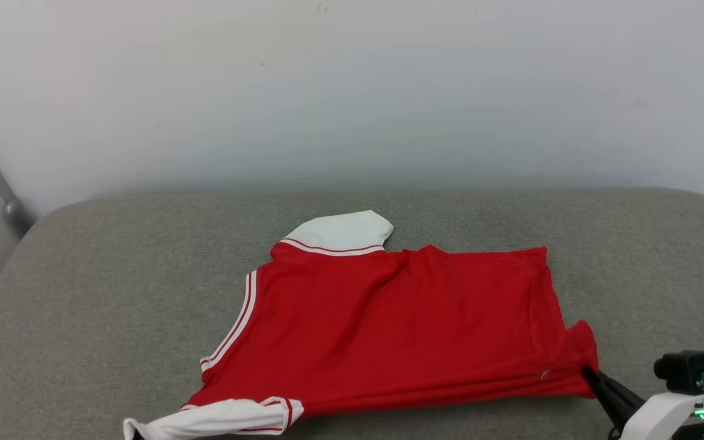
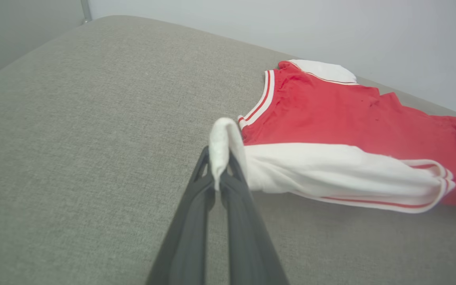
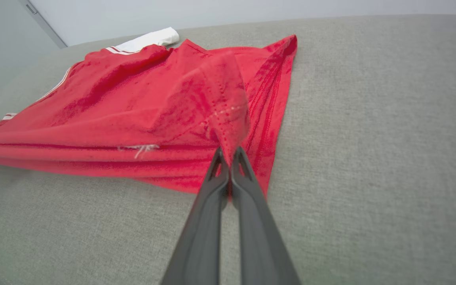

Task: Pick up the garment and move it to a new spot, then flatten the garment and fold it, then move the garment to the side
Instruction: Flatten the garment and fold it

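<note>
While the red jersey-style garment with white short sleeves and red-and-white striped trim lies spread across the middle of the grey woven-fabric cushion, both claws are clamped onto its near edge. The left claw, its two long dark fingers pressed together, pinches the cuff of the near white sleeve. That sleeve is drawn out sideways and lifted a little off the cushion at the pinched end. The right claw is likewise closed, gripping the near corner of the red hem (a loose white thread shows on the seam just beside it), and that corner rises in a small peak above the fingertips. Between the two grips the garment's near edge runs in long, taut folds. The far white sleeve lies flat on the cushion, toward the pale wall.
</note>
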### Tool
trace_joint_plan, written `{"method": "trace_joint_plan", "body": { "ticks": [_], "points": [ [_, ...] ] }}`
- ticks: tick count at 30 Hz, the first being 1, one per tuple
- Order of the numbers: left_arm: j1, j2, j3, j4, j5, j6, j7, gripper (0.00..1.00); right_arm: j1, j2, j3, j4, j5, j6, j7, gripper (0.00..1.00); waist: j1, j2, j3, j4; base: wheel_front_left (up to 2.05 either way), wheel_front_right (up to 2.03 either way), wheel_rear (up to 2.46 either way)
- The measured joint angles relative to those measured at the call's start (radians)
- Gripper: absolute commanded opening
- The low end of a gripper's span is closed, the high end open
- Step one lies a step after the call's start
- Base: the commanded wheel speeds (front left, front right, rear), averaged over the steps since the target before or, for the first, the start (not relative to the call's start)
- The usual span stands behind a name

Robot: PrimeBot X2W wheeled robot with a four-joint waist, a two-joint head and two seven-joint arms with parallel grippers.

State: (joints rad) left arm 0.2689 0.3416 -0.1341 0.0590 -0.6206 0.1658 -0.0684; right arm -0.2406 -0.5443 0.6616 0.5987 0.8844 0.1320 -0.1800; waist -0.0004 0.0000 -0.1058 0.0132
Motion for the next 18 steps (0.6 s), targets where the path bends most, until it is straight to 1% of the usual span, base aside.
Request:
{"method": "trace_joint_plan", "body": {
  "ticks": [4, 8, 13, 18],
  "points": [
    [0.077, 0.009, 0.006, -0.113, 0.000, 0.039, 0.035, 0.00, 0.096, 0.011, -0.080, -0.056, -0.038, 0.000, 0.037, 0.00, 0.0001, 0.0000, -0.004, 0.004, 0.00, 0.00, 0.00],
    [0.074, 0.017, -0.004, -0.169, 0.000, 0.045, 0.064, 0.00, 0.159, 0.031, -0.167, -0.105, -0.095, 0.000, 0.090, 0.00, 0.0003, 0.0000, 0.002, 0.004, 0.00, 0.00, 0.00],
    [-0.017, 0.017, -0.036, -0.151, -0.002, 0.018, 0.091, 0.00, 0.186, 0.076, -0.259, -0.161, -0.178, -0.001, 0.165, 0.00, 0.0003, 0.0000, 0.020, -0.008, 0.00, 0.00, 0.00],
    [-0.158, 0.004, -0.067, -0.069, 0.001, -0.018, 0.094, 0.00, 0.183, 0.111, -0.332, -0.208, -0.252, -0.001, 0.237, 0.00, 0.0004, 0.0000, 0.052, -0.018, 0.00, 0.00, 0.00]
  ]
}}
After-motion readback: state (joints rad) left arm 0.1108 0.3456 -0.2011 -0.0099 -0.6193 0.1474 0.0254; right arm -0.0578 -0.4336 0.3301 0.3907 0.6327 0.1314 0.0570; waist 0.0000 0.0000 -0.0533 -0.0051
